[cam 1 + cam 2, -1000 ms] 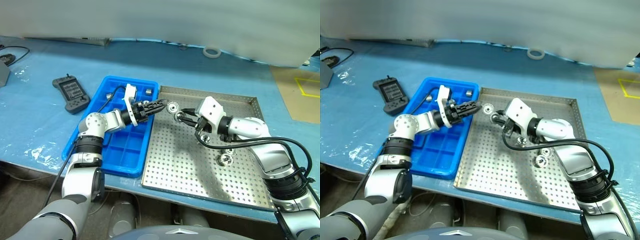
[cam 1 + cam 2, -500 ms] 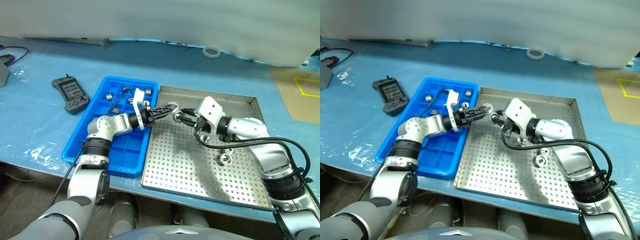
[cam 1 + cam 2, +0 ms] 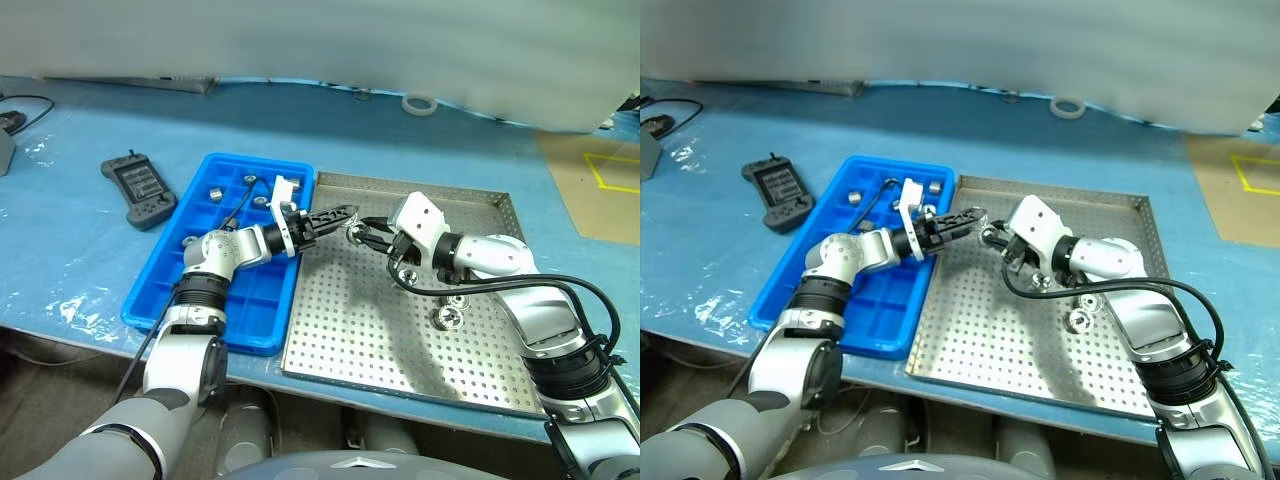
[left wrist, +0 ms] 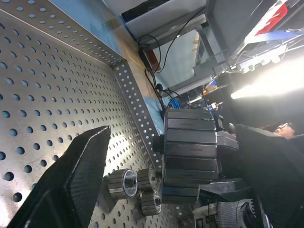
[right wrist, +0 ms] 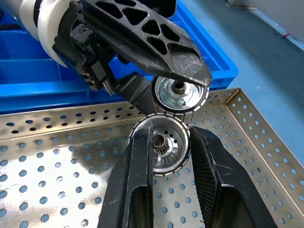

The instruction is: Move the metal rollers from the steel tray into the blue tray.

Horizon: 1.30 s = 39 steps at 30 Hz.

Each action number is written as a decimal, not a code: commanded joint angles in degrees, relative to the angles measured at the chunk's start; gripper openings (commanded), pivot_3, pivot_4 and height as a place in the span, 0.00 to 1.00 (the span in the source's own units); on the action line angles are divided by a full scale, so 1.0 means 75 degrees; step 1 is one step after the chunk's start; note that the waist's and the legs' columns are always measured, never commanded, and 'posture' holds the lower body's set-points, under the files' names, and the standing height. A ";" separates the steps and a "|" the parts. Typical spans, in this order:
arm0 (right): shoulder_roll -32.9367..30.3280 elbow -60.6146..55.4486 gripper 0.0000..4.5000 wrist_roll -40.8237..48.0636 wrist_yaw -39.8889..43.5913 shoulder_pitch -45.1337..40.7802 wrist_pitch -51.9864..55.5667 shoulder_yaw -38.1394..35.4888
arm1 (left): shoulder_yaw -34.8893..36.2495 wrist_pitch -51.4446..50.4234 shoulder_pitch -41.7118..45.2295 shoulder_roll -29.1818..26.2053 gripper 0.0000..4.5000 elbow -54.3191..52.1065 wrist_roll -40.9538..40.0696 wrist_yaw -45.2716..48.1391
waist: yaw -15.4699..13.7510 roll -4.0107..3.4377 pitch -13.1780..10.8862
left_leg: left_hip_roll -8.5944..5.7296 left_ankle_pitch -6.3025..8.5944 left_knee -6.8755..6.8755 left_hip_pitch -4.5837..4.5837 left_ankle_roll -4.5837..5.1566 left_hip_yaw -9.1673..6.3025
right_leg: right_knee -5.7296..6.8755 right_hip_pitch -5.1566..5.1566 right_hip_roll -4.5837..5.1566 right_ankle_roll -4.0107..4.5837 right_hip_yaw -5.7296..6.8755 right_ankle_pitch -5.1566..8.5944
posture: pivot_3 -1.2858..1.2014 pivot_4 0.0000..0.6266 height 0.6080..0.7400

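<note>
Left fingers (image 5: 142, 33), spread now, straddle a roller (image 5: 179, 91); right fingers (image 5: 164, 156) pinch another (image 5: 160, 143).

Left pincer (image 3: 343, 213) open, right pincer (image 5: 170, 142) closed, tips near.

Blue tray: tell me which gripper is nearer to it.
Left. The left gripper reaches just past the blue tray rim over the steel tray; the right gripper sits farther in.

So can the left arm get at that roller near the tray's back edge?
Probably yes. The left gripper has its jaws around that roller already, but the right gripper, holding another roller against it, crowds the spot.
</note>
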<state>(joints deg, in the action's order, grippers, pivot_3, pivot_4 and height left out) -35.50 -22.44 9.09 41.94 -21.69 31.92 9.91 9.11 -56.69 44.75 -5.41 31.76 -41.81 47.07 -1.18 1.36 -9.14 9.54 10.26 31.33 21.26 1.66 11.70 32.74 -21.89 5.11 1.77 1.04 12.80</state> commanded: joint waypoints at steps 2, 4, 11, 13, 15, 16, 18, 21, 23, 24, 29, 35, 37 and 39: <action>0.0003 -0.0413 0.17 0.0048 -0.0075 -0.0147 -0.0009 -0.0178 | -0.0064 0.0028 0.0023 0.0045 0.71 -0.0220 0.0026 0.0075 | 0.0030 0.0000 0.0000 | 0.0000 0.0000 0.0000 0.0000 -0.0001 0.0000 | 0.0000 0.0000 0.0000 0.0000 0.0000 0.0000 | 0.42 0.24 1.00; -0.0003 -0.0416 0.17 0.0052 -0.0082 -0.0148 0.0004 -0.0174 | -0.0023 0.0038 0.0064 0.0055 0.56 -0.0180 0.0037 -0.0009 | 0.0032 0.0000 0.0000 | 0.0000 0.0000 0.0000 0.0000 -0.0001 0.0000 | 0.0000 -0.0001 0.0000 0.0000 0.0000 0.0000 | 0.42 0.24 1.00; 0.0001 -0.0393 0.17 0.0046 -0.0087 -0.0158 -0.0006 -0.0144 | 0.0223 0.0172 0.0200 0.0114 0.31 -0.0159 -0.0056 -0.0124 | 0.0039 0.0000 0.0000 | 0.0000 0.0001 0.0000 0.0001 0.0000 0.0000 | -0.0001 -0.0001 0.0000 0.0000 0.0000 0.0000 | 0.42 0.24 1.00; 0.0012 -0.0396 0.17 0.0054 -0.0100 -0.0150 -0.0004 -0.0142 | 0.0249 0.0267 0.0229 0.0116 0.28 -0.0143 0.0003 -0.0211 | 0.0038 0.0000 0.0000 | 0.0000 0.0000 0.0000 0.0001 0.0001 0.0000 | -0.0001 -0.0001 0.0000 0.0000 0.0000 0.0000 | 0.42 0.24 1.00; 0.0018 -0.0404 0.17 0.0058 -0.0115 -0.0140 -0.0005 -0.0135 | 0.0370 0.0434 0.0250 0.0123 0.28 -0.0117 -0.0017 -0.0273 | 0.0038 0.0000 0.0000 | 0.0000 0.0000 0.0000 0.0002 0.0002 0.0000 | -0.0001 -0.0002 0.0000 0.0000 0.0000 0.0000 | 0.42 0.24 1.00; 0.0022 -0.0398 0.17 0.0063 -0.0121 -0.0139 -0.0005 -0.0134 | 0.0410 0.0491 0.0257 0.0107 0.28 -0.0130 -0.0032 -0.0268 | 0.0038 0.0000 0.0000 | 0.0000 0.0000 0.0000 0.0002 0.0002 0.0000 | -0.0001 -0.0001 0.0000 0.0000 0.0000 0.0000 | 0.42 0.24 1.00; 0.0025 -0.0406 0.17 0.0073 -0.0141 -0.0116 -0.0007 -0.0132 | 0.0445 0.0536 0.0252 0.0074 0.28 -0.0183 -0.0045 -0.0295 | 0.0038 0.0000 0.0000 | 0.0000 0.0000 0.0000 0.0002 0.0002 0.0000 | -0.0001 -0.0002 0.0000 0.0000 0.0000 0.0000 | 0.42 0.24 1.00; 0.0025 -0.0407 0.17 0.0085 -0.0159 -0.0097 -0.0005 -0.0123 | 0.0481 0.0693 0.0288 0.0028 0.28 -0.0157 0.0031 -0.0433 | 0.0037 0.0000 0.0000 | 0.0000 0.0001 -0.0001 0.0002 0.0001 0.0000 | -0.0001 -0.0002 0.0000 0.0000 0.0000 0.0000 | 0.42 0.24 1.00; 0.0024 -0.0401 0.17 0.0091 -0.0166 -0.0093 -0.0009 -0.0116 | 0.0636 0.0893 0.0372 0.0001 0.28 -0.0079 0.0016 -0.0556 | 0.0037 0.0000 0.0000 | 0.0000 0.0001 0.0000 0.0002 0.0000 0.0000 | -0.0001 -0.0002 0.0000 0.0000 0.0000 0.0000 | 0.42 0.24 1.00; 0.0022 -0.0390 0.17 0.0093 -0.0168 -0.0098 -0.0016 -0.0110 | 0.0767 0.0986 0.0414 -0.0014 0.28 -0.0048 -0.0076 -0.0538 | 0.0037 0.0000 0.0000 | 0.0000 0.0001 0.0000 0.0003 0.0001 0.0000 | -0.0002 -0.0002 0.0000 0.0000 0.0000 0.0000 | 0.42 0.24 1.00; 0.0009 -0.0385 0.17 0.0108 -0.0171 -0.0098 -0.0014 -0.0081 | 0.0753 0.1119 0.0426 -0.0464 0.28 -0.0369 -0.0053 -0.0338 | 0.0043 0.0000 0.0000 | 0.0001 0.0001 -0.0002 0.0003 0.0000 0.0000 | -0.0001 -0.0005 0.0000 0.0000 0.0000 0.0000 | 0.42 0.24 1.00; 0.0034 -0.0372 0.17 0.0125 -0.0175 -0.0068 -0.0016 -0.0068 | 0.0722 0.0911 0.0178 -0.1431 0.28 -0.1400 -0.0189 0.0303 | 0.0044 -0.0001 -0.0001 | 0.0002 -0.0002 -0.0004 0.0013 0.0004 0.0000 | -0.0001 -0.0016 -0.0001 0.0000 0.0000 0.0000 | 0.43 0.24 1.00; 0.0039 -0.0331 0.17 0.0143 -0.0186 -0.0068 -0.0039 -0.0056 | 0.0775 0.0839 0.0176 -0.1783 0.28 -0.1522 -0.0278 0.0486 | 0.0046 -0.0002 -0.0001 | 0.0002 -0.0002 -0.0004 0.0012 0.0003 0.0000 | 0.0000 -0.0017 -0.0001 0.0000 0.0000 0.0000 | 0.43 0.24 1.00; 0.0051 -0.0322 0.17 0.0187 -0.0207 -0.0057 -0.0039 -0.0041 | 0.0832 0.0845 0.0228 -0.2117 0.28 -0.1484 -0.0310 0.0575 | 0.0033 -0.0003 -0.0002 | 0.0002 0.0001 -0.0004 0.0012 -0.0004 0.0001 | 0.0001 -0.0017 -0.0001 0.0000 0.0001 0.0000 | 0.43 0.24 1.00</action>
<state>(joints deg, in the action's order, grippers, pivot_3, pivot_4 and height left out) -33.31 -25.14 10.70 39.14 -24.84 30.26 10.86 6.70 -54.31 44.93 -14.29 21.72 -43.80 52.28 -0.94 1.34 -9.15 9.56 10.28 31.30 21.34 1.61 11.71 32.75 -22.00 5.10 1.77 1.05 12.80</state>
